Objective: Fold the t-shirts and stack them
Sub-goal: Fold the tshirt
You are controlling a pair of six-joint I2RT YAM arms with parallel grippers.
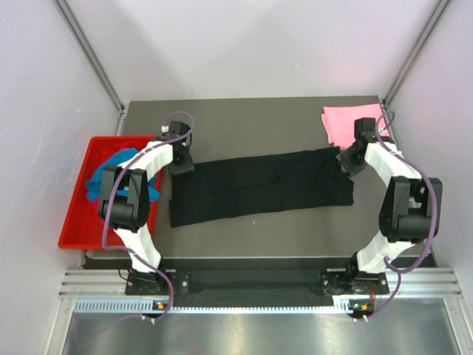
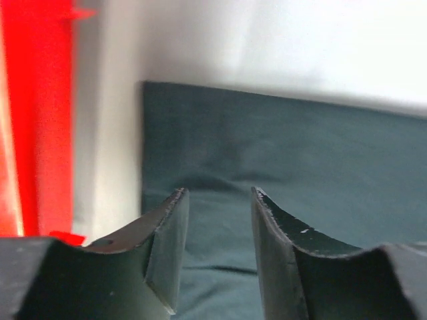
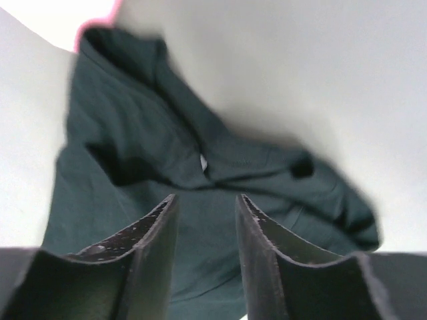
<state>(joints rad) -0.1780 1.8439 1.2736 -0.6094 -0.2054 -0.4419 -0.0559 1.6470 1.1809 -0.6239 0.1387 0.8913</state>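
A black t-shirt (image 1: 259, 186) lies folded into a long band across the middle of the table. My left gripper (image 1: 181, 159) hovers at its far left corner, jaws open over flat dark cloth (image 2: 287, 147) and holding nothing (image 2: 219, 193). At the band's right end, my right gripper (image 1: 347, 159) is open just above the rumpled collar end (image 3: 167, 133), where a small white label (image 3: 203, 162) shows; nothing sits between its fingers (image 3: 205, 198). A light pink t-shirt (image 1: 349, 123) lies folded at the back right corner. A turquoise t-shirt (image 1: 118, 174) is bunched in the red tray.
The red plastic tray (image 1: 77, 222) stands on the table at its left edge, also visible as a red strip (image 2: 37, 120) in the left wrist view. Pale walls enclose the table on three sides. The arm bases are on the rail at the near edge.
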